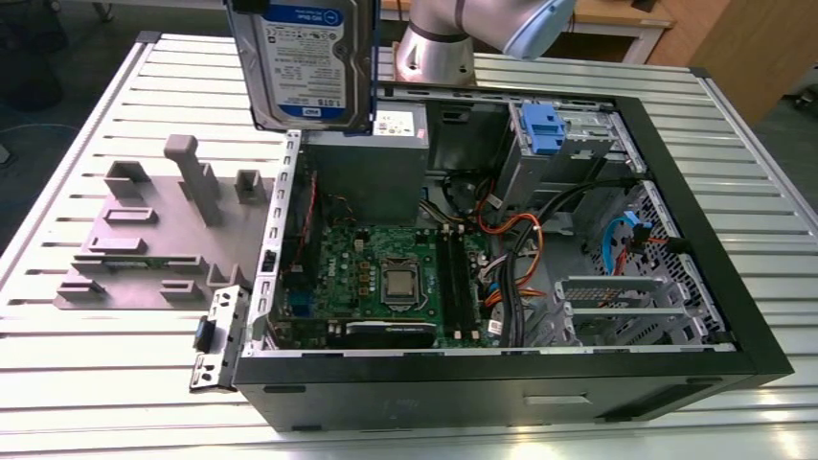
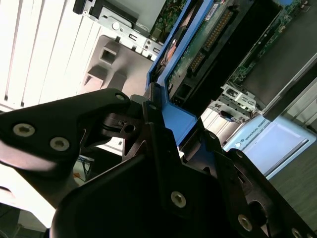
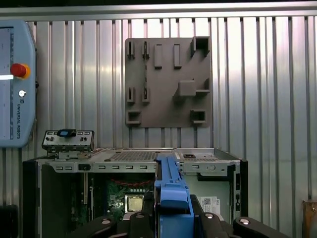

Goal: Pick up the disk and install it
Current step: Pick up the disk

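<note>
Silver-faced, blue-railed: held the disk (image 1: 306, 59) clamped edgewise in the gripper (image 2: 156, 106), long axis straight down (label toward the exterior camera), above the open case (image 1: 486, 383), near its power supply (image 1: 371, 172).

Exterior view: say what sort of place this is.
Probably a robot-assembly test bench: a slatted metal table, an open computer case, a grey fixture plate, and the tool gripping the disk.
</note>
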Controlling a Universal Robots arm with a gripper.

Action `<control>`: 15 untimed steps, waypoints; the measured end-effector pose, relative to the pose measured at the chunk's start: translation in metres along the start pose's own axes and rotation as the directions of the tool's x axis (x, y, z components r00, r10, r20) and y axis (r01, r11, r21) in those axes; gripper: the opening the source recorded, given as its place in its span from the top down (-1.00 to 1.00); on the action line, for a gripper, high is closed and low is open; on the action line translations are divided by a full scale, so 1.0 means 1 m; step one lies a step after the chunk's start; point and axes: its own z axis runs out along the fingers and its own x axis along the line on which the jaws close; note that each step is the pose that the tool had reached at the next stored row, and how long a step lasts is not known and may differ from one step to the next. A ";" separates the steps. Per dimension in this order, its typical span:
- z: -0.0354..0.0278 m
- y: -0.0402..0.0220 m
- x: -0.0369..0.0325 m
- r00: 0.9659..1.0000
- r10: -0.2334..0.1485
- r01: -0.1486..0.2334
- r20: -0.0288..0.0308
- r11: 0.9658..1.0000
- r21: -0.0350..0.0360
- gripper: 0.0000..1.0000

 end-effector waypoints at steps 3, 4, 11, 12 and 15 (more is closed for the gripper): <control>0.0000 -0.0019 0.0000 1.000 0.000 0.000 0.000 1.000 0.000 0.27; 0.0000 -0.0020 0.0000 1.000 0.000 0.000 0.000 1.000 0.000 0.27; 0.0000 -0.0021 -0.0001 1.000 0.000 0.000 0.000 1.000 0.000 0.27; 0.0000 -0.0022 -0.0001 1.000 0.000 0.000 0.000 1.000 0.000 0.27; 0.0000 -0.0032 -0.0001 1.000 0.000 0.000 0.000 1.000 0.000 0.27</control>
